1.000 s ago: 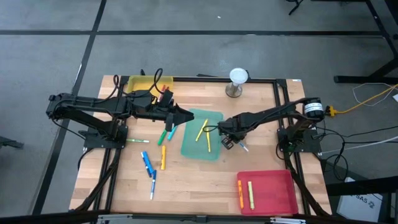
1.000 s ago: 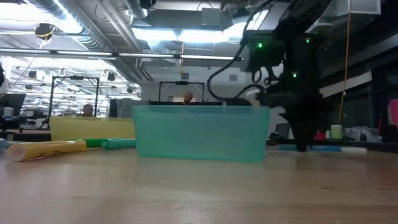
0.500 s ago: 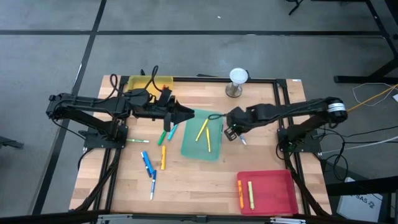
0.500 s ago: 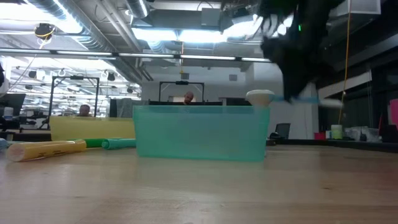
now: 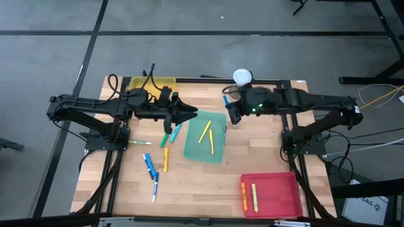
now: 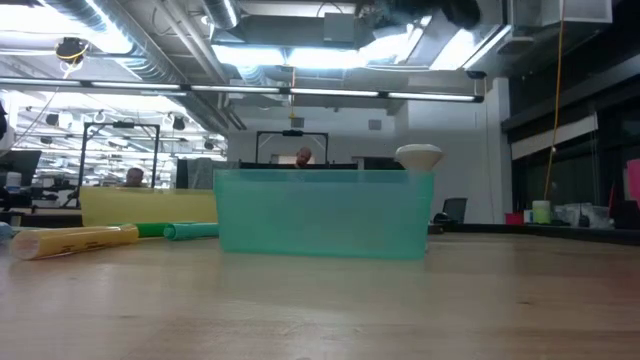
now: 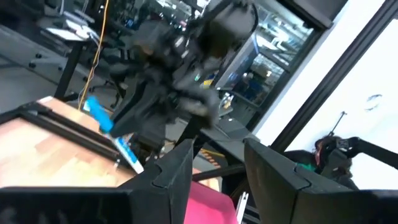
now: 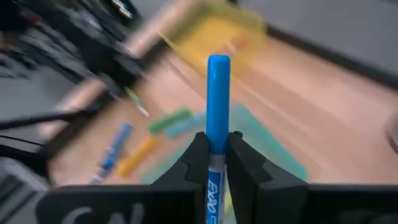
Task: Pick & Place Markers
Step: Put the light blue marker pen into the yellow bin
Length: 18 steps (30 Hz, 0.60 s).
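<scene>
Right gripper now raised to upper centre, clamping blue marker; pick done, placement pending; left gripper parted, empty.

"EXPO" on white barrel of blue marker; nothing else legible.

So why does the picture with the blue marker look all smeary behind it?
In the right wrist view, the blue marker held by the right end effector is sharp, while the table and markers behind streak with motion blur. The left wrist view is smeared too. The high view is crisp.
</scene>
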Each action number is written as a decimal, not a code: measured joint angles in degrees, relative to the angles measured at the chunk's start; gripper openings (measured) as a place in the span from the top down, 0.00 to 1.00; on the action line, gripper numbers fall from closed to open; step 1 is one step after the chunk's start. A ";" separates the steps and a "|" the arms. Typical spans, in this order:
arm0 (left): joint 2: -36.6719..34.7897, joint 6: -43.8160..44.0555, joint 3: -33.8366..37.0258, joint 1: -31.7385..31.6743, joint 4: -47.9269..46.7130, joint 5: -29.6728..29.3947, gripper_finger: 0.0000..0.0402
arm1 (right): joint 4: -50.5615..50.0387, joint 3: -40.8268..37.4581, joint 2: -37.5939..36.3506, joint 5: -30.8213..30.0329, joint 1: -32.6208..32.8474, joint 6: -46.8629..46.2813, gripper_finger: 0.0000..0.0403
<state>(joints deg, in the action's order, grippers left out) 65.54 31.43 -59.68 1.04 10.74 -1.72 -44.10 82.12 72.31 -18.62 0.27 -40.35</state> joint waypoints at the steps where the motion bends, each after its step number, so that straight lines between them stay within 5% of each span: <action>1: 0.00 -0.39 0.00 0.00 0.35 0.00 0.65 | 1.26 1.35 0.03 -0.01 0.16 1.30 0.91; 18: 0.32 -9.07 0.00 0.00 6.26 0.35 0.58 | 24.42 7.00 0.72 0.84 2.75 14.46 0.91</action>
<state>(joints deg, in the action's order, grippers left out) 65.86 22.36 -59.68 1.04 17.00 -1.37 -19.68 89.12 73.03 -17.78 3.02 -25.90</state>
